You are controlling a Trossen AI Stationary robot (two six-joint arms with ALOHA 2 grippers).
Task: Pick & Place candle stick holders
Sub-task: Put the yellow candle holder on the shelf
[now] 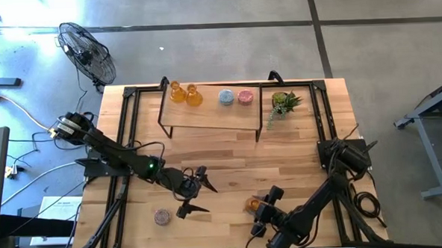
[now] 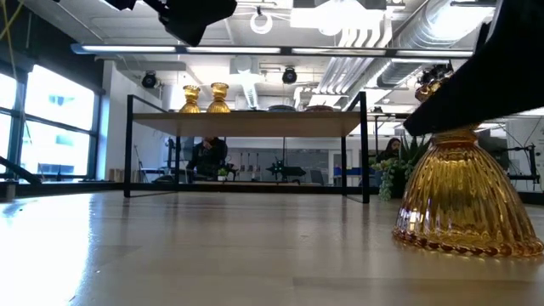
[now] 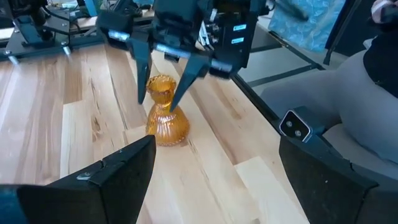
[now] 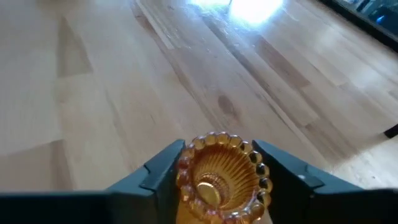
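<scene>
An amber bottle-like holder (image 1: 252, 205) stands on its base on the table near the front edge. My right gripper (image 1: 259, 210) is closing on its neck. My left gripper (image 1: 209, 200) hangs open and empty above the table just to the left, facing that holder (image 3: 166, 118). A mauve squat holder (image 1: 162, 216) stands on the table by the left arm. Two amber holders (image 1: 178, 92) (image 1: 194, 96), a blue-grey one (image 1: 226, 97) and a pink one (image 1: 245, 97) stand on the raised shelf (image 1: 206, 116) at the back. My right gripper has the amber holder's neck, just below the beaded rim (image 4: 186, 163), between its two fingers, one on each side. The fingers (image 3: 142, 87) come from above, slanting down. The holder stands upright with its wide ribbed base (image 2: 467, 229) on the table.
A small green potted plant (image 1: 284, 104) stands at the shelf's right end. The shelf's black legs (image 2: 129, 144) stand on the far half of the table. A fan (image 1: 88, 51) stands on the floor beyond the far left corner. People sit in the room behind (image 2: 208, 157).
</scene>
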